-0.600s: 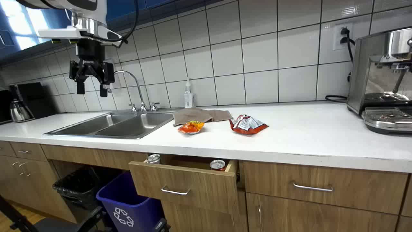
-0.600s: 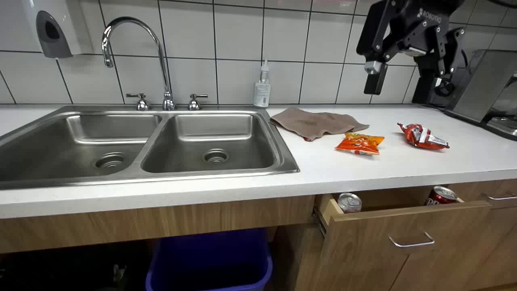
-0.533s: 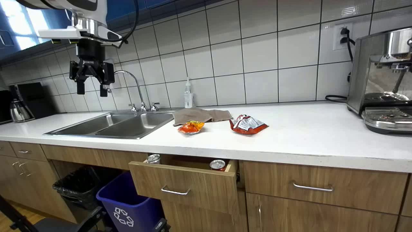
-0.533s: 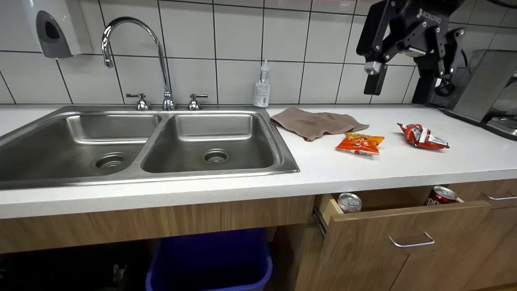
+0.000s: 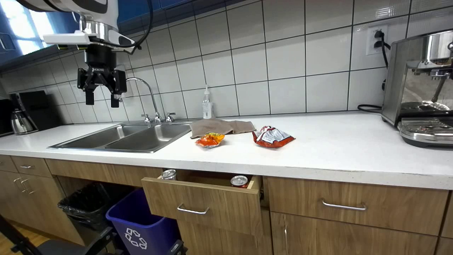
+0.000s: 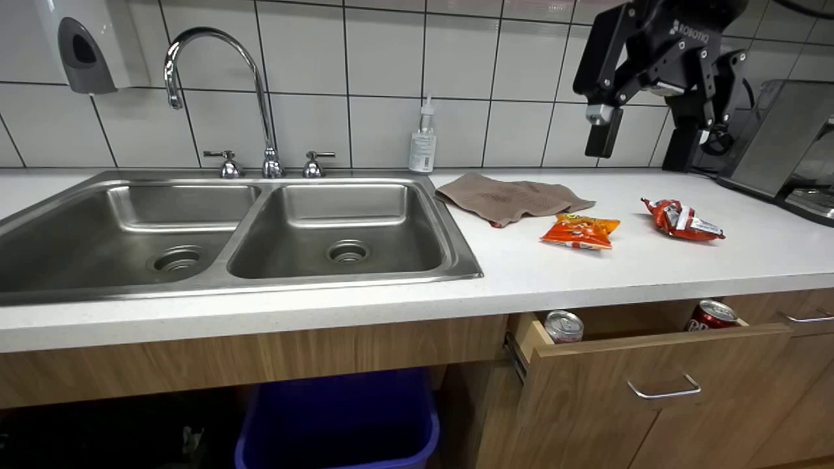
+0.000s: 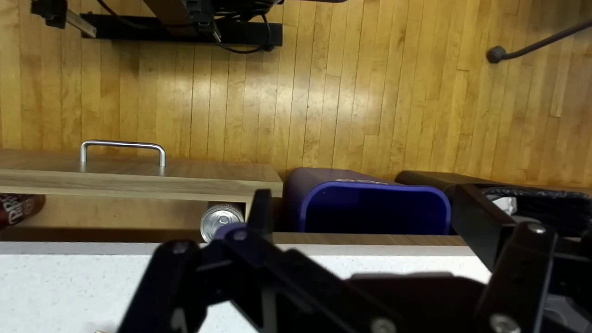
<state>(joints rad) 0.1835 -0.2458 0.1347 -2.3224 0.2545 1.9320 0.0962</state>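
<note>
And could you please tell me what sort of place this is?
Probably a kitchen, perhaps an office kitchenette: it has a double sink with a tall faucet, and an espresso machine on the countertop.

Lower than your gripper (image 5: 102,102), you find the wooden drawer (image 5: 230,209), pulled partly out from under the counter (image 5: 339,141) and having a metal bar handle (image 7: 122,144) on its front. Inside it you have a silver can (image 6: 564,326) and a dark red can (image 6: 711,316) with white letters. Both stand upright, well apart, near opposite ends of the drawer, with their lids facing up. In both exterior views, the drawer's front hides the lower part of each can.
</note>
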